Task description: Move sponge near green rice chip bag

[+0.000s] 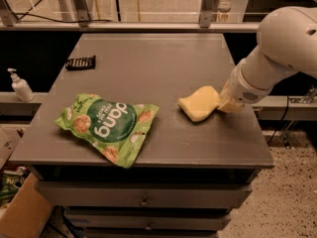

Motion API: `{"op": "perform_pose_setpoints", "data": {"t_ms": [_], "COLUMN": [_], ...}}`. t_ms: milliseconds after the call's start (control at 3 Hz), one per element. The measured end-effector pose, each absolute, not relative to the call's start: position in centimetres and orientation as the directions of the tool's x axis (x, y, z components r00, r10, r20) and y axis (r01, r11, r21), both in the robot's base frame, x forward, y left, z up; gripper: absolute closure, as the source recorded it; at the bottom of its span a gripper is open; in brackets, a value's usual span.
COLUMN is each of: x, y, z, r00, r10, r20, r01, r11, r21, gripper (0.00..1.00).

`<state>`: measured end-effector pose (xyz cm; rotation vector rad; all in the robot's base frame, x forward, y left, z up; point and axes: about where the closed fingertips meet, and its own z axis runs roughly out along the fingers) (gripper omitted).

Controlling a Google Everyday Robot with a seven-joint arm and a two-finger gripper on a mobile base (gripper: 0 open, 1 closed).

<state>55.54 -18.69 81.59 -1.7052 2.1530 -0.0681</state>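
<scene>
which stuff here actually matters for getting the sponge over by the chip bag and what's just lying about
For the job: sponge; green rice chip bag; robot's jaws, at the sponge's end away from the bag.
Lying about: small black ridged object; pump bottle; cardboard box.

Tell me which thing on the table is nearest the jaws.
The sponge: its right end sits in the jaws, near the right edge of the table. The green bag lies further left, and the black ridged object is at the far left.
</scene>
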Motion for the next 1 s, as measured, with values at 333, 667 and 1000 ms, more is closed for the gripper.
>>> {"op": "perform_pose_setpoints", "data": {"t_ms": [333, 667, 1000], "x": [53.2, 51.0, 49.4], "y": [-17.0, -15.6, -14.2], "z": [82.2, 83.1, 82.8], "r00": [-0.146, -0.113, -0.085], "r10": [-0.948, -0.949, -0.953], "r20": [-0.284, -0.295, -0.290], "r01": [-0.948, -0.959, -0.965], "r11": [0.216, 0.182, 0.151], "r21": [-0.233, -0.218, -0.213], "gripper": [1.00, 1.00, 1.00]}}
